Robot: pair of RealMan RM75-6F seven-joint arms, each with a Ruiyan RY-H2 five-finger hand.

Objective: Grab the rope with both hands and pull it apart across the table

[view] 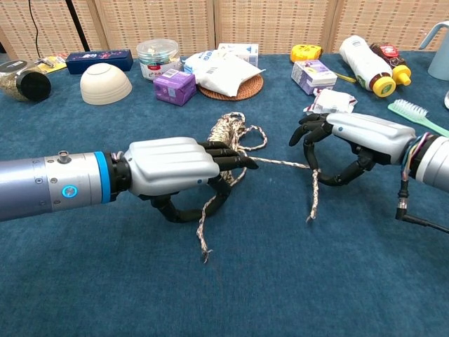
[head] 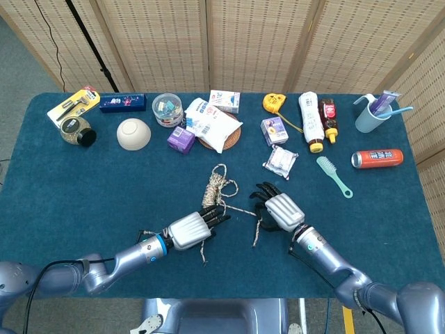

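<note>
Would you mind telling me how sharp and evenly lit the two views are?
Head view: even, soft lighting, no glare, all sharp from the rope to the far items. Chest view: the left hand and right hand are crisp; the near forearm looks enlarged by perspective.

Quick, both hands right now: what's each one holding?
Left hand: closed around the rope, just in front of its coiled bundle.
Right hand: closed around the same rope, with a loose end hanging below it.
</note>
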